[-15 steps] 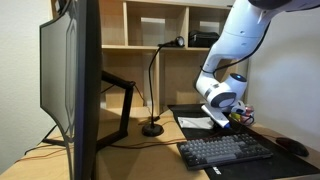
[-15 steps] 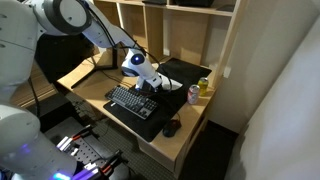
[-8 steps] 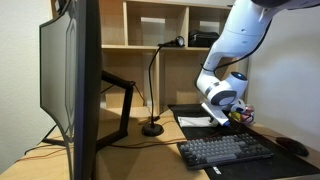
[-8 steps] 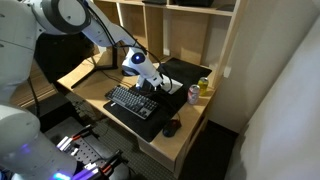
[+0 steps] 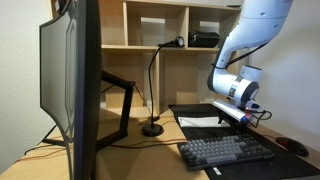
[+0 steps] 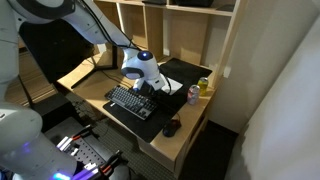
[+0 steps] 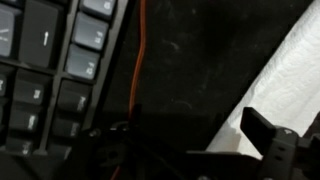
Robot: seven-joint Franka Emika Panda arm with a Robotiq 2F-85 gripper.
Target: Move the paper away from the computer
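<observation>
Paper (image 5: pixel 196 121) on black mat (image 5: pixel 188 135), edge near keyboard (image 5: pixel 225 151)

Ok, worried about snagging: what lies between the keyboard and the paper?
An orange cable on black mat, between keyboard and paper; wrist view shows it.

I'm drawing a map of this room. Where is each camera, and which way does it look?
An exterior view sits low beside the monitor, facing the shelves; arm shows.
An exterior view sits high, looking down on the desk; arm shows.
Wrist view hovers over keyboard and paper; gripper finger shows.
All share the keyboard.
</observation>
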